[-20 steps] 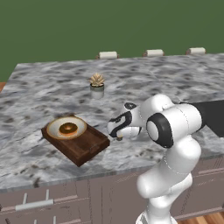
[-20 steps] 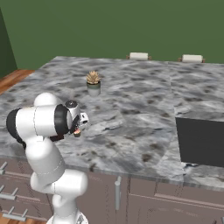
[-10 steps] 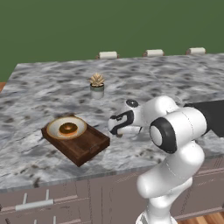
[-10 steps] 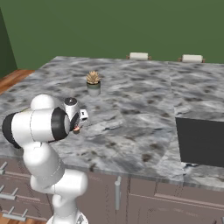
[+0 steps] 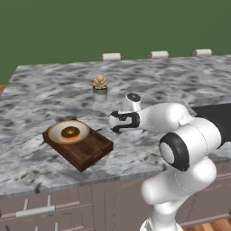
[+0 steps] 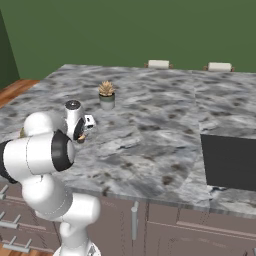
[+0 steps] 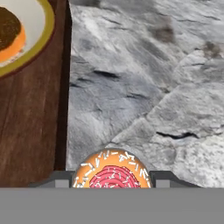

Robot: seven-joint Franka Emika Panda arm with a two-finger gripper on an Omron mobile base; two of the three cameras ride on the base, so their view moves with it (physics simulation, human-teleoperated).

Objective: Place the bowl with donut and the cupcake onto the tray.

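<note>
cupcake (image 7: 112,171) upright, frosting up, pinched in gripper (image 7: 112,177); donut (image 5: 70,132) in bowl (image 5: 57,127) on tray (image 5: 92,149)

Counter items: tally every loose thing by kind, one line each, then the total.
Tray: 1
Bowl: 1
Donut: 1
Cupcake: 1
Potted plant: 1
Total: 5

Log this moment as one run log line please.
bowl with donut: on tray | cupcake: held in gripper, beside tray | next: place cupcake
</note>
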